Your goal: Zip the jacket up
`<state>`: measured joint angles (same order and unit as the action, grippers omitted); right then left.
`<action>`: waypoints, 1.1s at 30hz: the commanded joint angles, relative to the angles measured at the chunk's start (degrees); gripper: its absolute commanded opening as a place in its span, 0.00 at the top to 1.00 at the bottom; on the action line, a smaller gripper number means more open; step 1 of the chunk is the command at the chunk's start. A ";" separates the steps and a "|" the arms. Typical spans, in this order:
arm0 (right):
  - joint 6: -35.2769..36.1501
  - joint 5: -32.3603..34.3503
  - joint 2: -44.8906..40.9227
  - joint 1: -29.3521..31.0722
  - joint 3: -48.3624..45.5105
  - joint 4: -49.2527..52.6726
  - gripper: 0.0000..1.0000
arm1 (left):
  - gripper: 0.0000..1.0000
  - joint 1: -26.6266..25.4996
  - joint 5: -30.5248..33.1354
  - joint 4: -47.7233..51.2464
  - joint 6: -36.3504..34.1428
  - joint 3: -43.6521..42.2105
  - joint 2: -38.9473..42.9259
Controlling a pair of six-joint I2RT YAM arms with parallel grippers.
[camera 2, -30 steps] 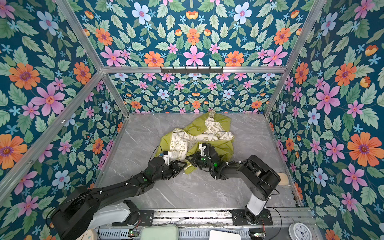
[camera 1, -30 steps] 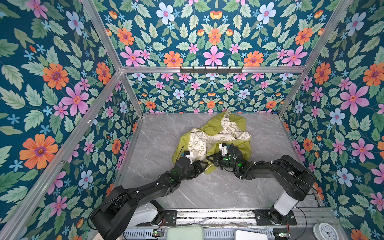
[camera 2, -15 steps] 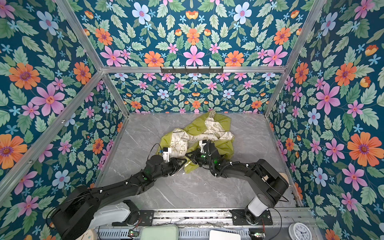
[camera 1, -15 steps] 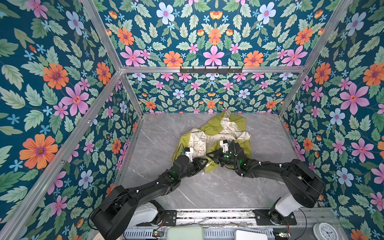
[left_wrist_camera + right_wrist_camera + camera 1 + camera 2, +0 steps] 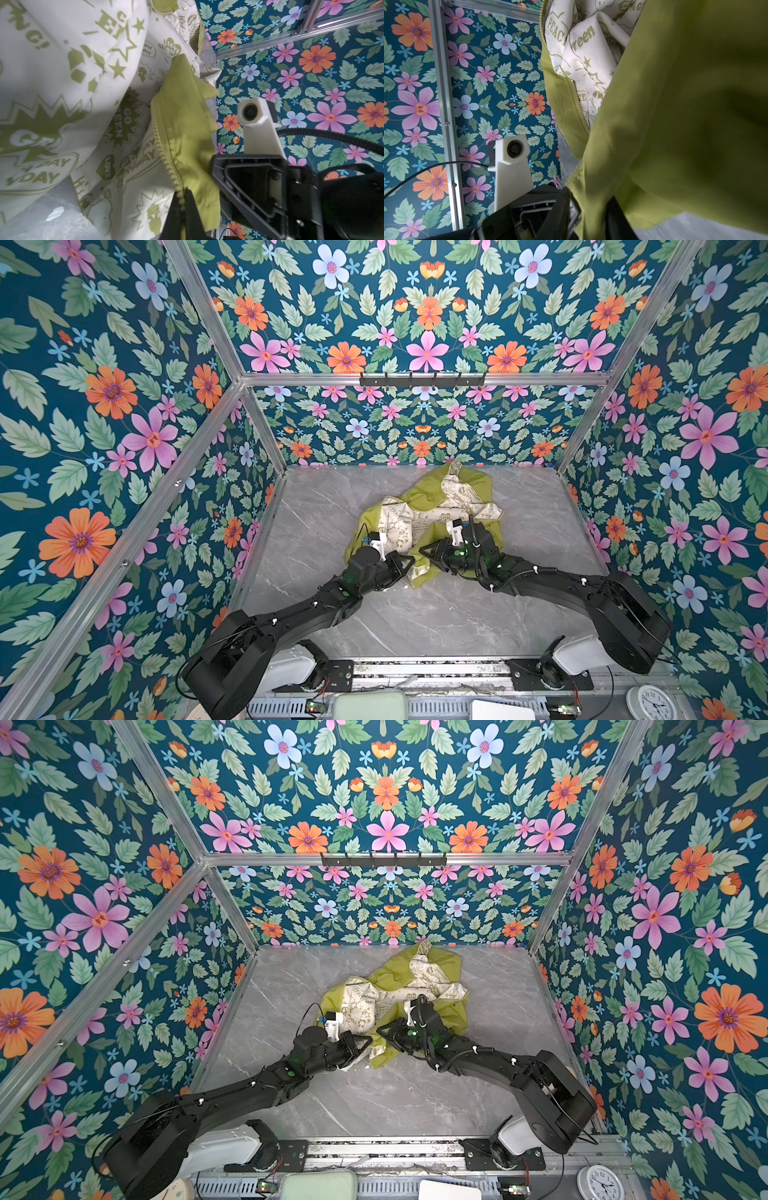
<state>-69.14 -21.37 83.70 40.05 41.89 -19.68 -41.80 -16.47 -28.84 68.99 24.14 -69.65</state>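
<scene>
Jacket zipper teeth are sitting pinched in the closed left hand. The right hand is straddling the green hem, and I cannot tell whether it is gripping.

Lying crumpled mid-frame on the table in both top views, the thin fabric is looking light, limp and slippery, so the stiffer zipper edge seems the best hold.

This is a robotics lab cell built for recording manipulation. An aluminium-profile frame closes in the space, and floral-printed panels fill its back and side walls. A grey marble-look tabletop forms the floor of the cell. Two black robot arms, the left arm and the right arm, are bolted to a slotted metal rail along the near edge, among loose wires. A black hook rack hangs on the back crossbar, and a white clock lies by the near right corner.
</scene>
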 commanded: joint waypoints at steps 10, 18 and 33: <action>1.48 -5.88 0.25 0.12 -3.91 -1.34 0.58 | 1.00 -0.02 -0.78 -2.76 -0.09 -0.59 -0.97; -1.34 -6.95 3.37 0.35 -4.30 -9.74 0.58 | 1.00 -0.47 -0.89 -4.38 0.89 -1.64 -2.10; -6.07 -3.27 6.45 1.15 -6.47 -16.02 0.86 | 0.68 -0.30 -0.29 -2.83 2.11 -2.00 -0.68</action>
<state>-73.52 -26.76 89.84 41.10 35.62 -35.77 -42.11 -16.58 -30.24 71.20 21.96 -71.70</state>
